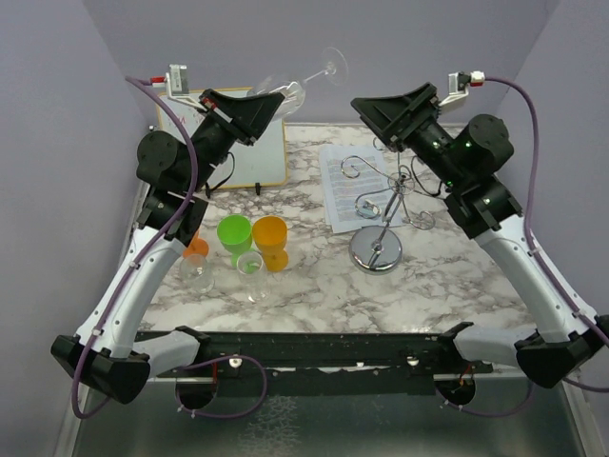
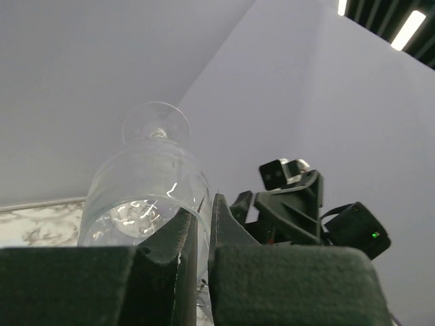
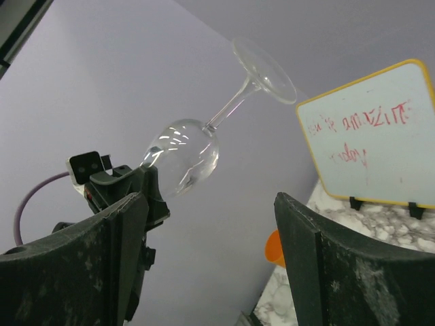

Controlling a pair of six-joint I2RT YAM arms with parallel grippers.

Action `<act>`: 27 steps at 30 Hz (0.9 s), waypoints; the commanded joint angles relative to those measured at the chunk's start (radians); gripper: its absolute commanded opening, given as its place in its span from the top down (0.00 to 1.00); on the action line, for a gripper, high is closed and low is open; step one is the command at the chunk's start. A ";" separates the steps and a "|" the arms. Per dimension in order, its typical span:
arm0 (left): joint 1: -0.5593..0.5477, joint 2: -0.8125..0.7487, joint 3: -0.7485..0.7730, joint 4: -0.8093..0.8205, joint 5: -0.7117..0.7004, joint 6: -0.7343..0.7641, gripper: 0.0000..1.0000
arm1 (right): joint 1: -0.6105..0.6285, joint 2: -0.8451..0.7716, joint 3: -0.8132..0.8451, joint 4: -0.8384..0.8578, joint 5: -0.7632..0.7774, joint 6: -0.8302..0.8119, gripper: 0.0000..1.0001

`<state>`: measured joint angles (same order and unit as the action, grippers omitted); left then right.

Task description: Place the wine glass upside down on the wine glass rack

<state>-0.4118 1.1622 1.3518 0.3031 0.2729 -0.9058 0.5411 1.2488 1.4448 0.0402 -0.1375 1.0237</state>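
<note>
Jaws of the left gripper [image 2: 202,227] pinch the wine glass [image 3: 185,153] at its rim, top centre overhead. The right gripper [image 3: 209,207] gapes empty. Looks light, slick and fragile, so I'd grab the stem.

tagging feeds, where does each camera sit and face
top external: above, behind the robot, facing down at the marble table; the left arm and right arm show.
left wrist: on the left arm, facing up past the left gripper pinching the clear stemmed wine glass.
right wrist: on the right arm, facing across through the open right gripper.
shared: all see that glass.
</note>
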 commanded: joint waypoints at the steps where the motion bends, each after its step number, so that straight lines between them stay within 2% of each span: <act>1: -0.027 -0.007 -0.018 0.216 0.039 -0.084 1.00 | 0.106 0.072 0.058 0.141 0.224 0.034 0.20; 3: -0.036 -0.011 -0.032 0.235 0.031 -0.083 1.00 | 0.138 0.103 0.067 0.183 0.272 0.043 0.21; 5: -0.044 -0.018 -0.052 0.249 0.022 -0.081 1.00 | 0.159 0.125 0.065 0.258 0.300 0.048 0.30; 8: -0.052 -0.029 -0.078 0.270 0.013 -0.071 1.00 | 0.193 0.144 0.064 0.326 0.356 0.042 0.40; 12: -0.058 -0.038 -0.098 0.296 0.006 -0.065 1.00 | 0.204 0.130 0.001 0.468 0.368 0.058 0.46; 15: -0.060 -0.038 -0.100 0.307 0.009 -0.059 1.00 | 0.208 0.119 -0.022 0.494 0.363 0.055 0.44; 23: -0.065 -0.051 -0.127 0.354 0.012 -0.064 1.00 | 0.209 0.151 0.017 0.375 0.397 0.138 0.46; 27: -0.066 -0.048 -0.130 0.363 0.027 -0.070 1.00 | 0.209 0.175 0.029 0.409 0.366 0.139 0.45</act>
<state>-0.4736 1.1393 1.2285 0.5827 0.2794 -0.9665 0.7433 1.3952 1.4445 0.4507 0.2173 1.1355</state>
